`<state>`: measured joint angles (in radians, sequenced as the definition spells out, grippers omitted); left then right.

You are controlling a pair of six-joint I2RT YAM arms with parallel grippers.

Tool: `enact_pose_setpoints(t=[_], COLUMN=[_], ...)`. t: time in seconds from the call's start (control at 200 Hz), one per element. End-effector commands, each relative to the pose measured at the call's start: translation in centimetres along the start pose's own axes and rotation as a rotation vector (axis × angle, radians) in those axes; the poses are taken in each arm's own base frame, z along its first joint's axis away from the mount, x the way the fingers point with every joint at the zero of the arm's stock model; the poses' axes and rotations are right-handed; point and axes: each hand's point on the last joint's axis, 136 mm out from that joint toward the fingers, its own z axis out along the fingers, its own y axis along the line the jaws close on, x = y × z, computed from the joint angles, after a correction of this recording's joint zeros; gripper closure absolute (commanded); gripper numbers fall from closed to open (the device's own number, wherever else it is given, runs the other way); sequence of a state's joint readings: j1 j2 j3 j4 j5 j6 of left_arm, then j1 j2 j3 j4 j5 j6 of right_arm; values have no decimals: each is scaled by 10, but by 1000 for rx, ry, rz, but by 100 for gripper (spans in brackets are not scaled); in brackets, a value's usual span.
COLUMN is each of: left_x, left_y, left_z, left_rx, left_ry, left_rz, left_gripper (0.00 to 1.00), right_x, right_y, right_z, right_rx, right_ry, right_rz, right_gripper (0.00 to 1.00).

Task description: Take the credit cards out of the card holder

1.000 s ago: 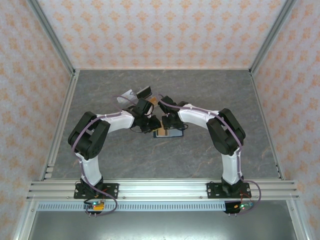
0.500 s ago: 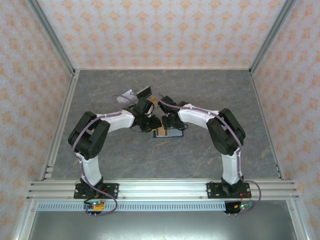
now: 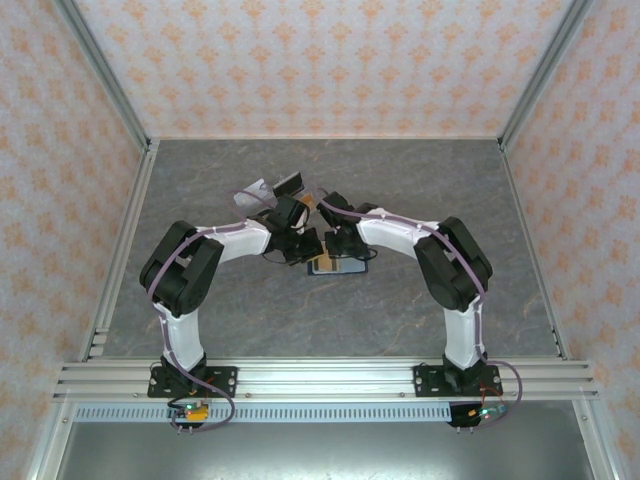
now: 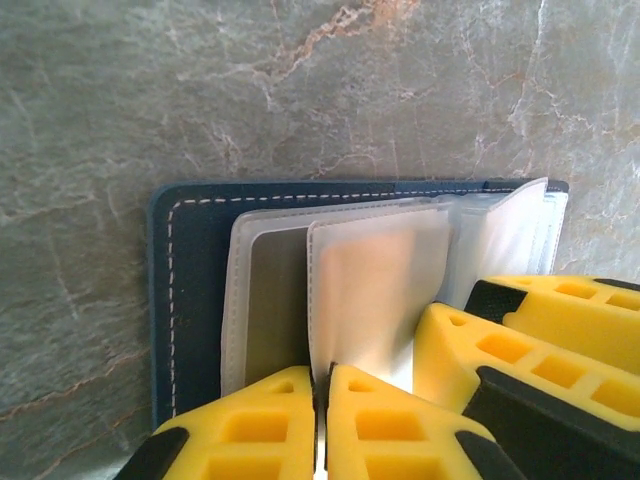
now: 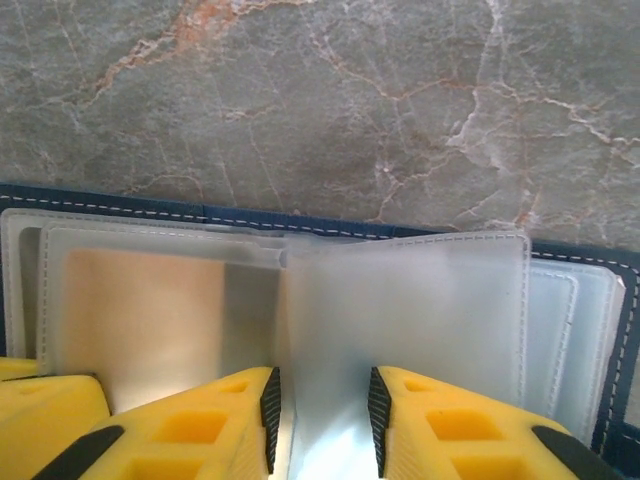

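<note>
Lying open, card holder [image 4: 190, 300] has orange card [image 4: 375, 290] in frosted sleeve [image 4: 380, 212].

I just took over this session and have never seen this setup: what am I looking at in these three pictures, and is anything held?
These are two robot arms bolted side by side: left arm and right arm, seen from above in the overhead picture. The other two pictures come from wrist cameras; the yellow blocks are each gripper's own fingers. On the grey marble table lies an open navy card holder with frosted sleeves. The left gripper is shut on the edge of a sleeve holding an orange-brown card. The right gripper stands open, another sleeve between its fingers.
</note>
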<state>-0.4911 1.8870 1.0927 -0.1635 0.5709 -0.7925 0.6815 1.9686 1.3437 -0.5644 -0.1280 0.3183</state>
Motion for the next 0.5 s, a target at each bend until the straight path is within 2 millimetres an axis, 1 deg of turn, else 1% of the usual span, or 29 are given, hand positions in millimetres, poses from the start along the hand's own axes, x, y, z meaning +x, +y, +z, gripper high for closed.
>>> enact_pose_setpoints(t=[0.0,0.06,0.165,0.225,0.3,0.38,0.455,0.495], left_x=[-5,-5,-4,-3,-2,1,0,0], left_y=[-9,-7,-5,-7,-15,-30,-53,-62], left_z=[-13,-20,-30,-32,-30,-26,-27,-27], left_rx=[-13,-41,-63,-57,-17,68,180,218], left_ry=[-41,-52,-57,-55,-41,-24,-25,-23], left_rz=[77,102,133,138,133,115,103,100], left_gripper=[97,100,100,100,100,89,75,69], right_x=[10,3,-7,-12,-18,-23,-27,-28], right_y=[-7,-1,7,9,5,-4,-16,-23], right_z=[-9,-23,-47,-60,-73,-85,-93,-97], right_rx=[-12,-61,-135,-158,-166,-158,-143,-135], right_ry=[15,-24,-93,-135,-189,-245,-285,-305], right_rz=[28,46,69,87,122,163,213,236], right_gripper=[65,60,53,52,50,49,49,49])
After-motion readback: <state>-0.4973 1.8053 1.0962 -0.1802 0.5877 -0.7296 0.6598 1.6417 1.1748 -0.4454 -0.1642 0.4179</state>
